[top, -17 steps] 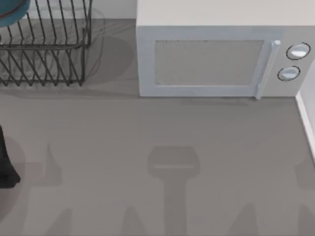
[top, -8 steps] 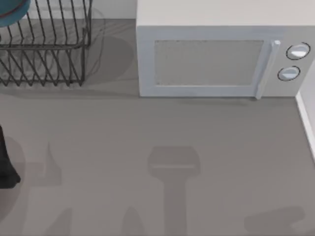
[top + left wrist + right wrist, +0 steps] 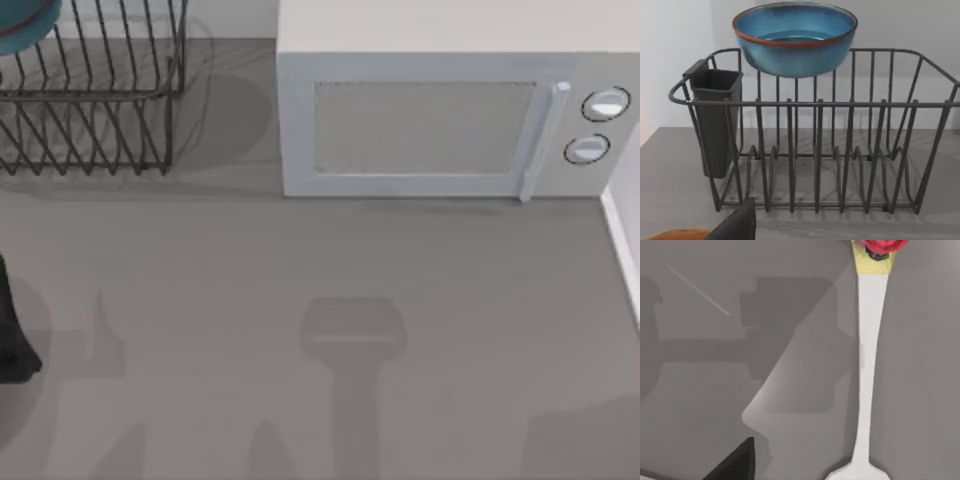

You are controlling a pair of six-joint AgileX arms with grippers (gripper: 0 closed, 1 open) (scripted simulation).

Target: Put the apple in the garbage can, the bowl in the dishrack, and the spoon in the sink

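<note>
The blue-teal bowl (image 3: 795, 45) with its orange-brown rim sits upright on top of the black wire dishrack (image 3: 865, 103), at the counter's far left corner (image 3: 20, 25). A dark part of my left gripper (image 3: 737, 225) hangs in front of the rack, well apart from it, and the left arm (image 3: 10, 340) stands at the left edge. In the right wrist view a long white spoon (image 3: 867, 365) lies flat on the grey counter. A bright red rose ornament sits at its yellow end. A dark tip of my right gripper (image 3: 735, 465) stays clear of the spoon. The sink and garbage can are out of view.
A white microwave (image 3: 425, 125) fills the back of the counter to the right of the dishrack (image 3: 100, 95). A dark cutlery holder (image 3: 715, 120) hangs on the rack's end. A white raised edge (image 3: 625, 230) bounds the counter at the right. An orange-brown sliver (image 3: 675, 234) lies by the left gripper.
The arm shadow at the counter's lower right has shifted and grown. The bowl, the rack and the left arm have stayed in place.
</note>
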